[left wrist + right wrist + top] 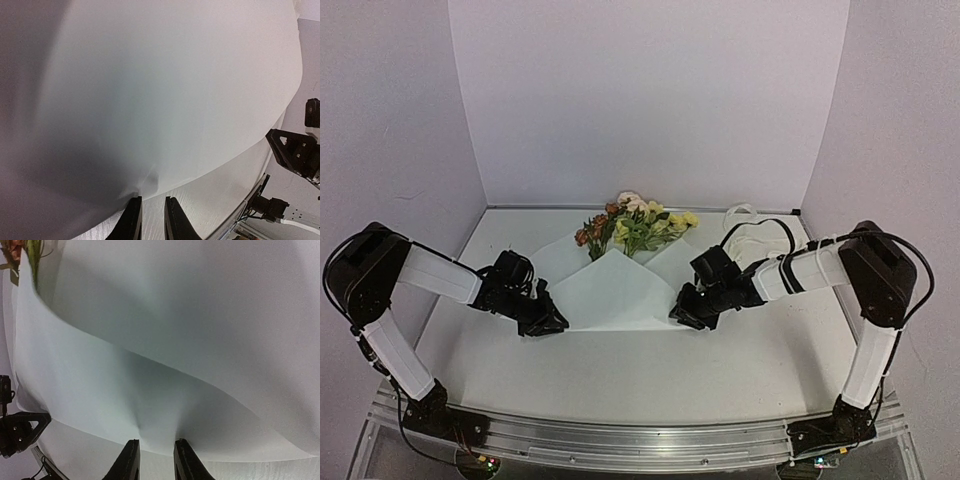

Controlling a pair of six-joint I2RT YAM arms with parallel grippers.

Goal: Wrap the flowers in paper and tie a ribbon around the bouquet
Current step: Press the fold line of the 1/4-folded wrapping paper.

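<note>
Left arm (430, 272) and right arm (810, 268) reach inward, low; left gripper (552, 322) seemingly near-closed, right gripper (678, 315) slightly parted.

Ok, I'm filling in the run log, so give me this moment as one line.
paper folded over flowers | left gripper at paper's edge, grip unclear | right gripper astride paper's edge, grip unclear | ribbon apart, unused

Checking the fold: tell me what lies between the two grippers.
The top external view shows the paper, folded, filling the stretch from the left gripper to the right gripper. Each wrist view shows its edge at the fingertips.
</note>
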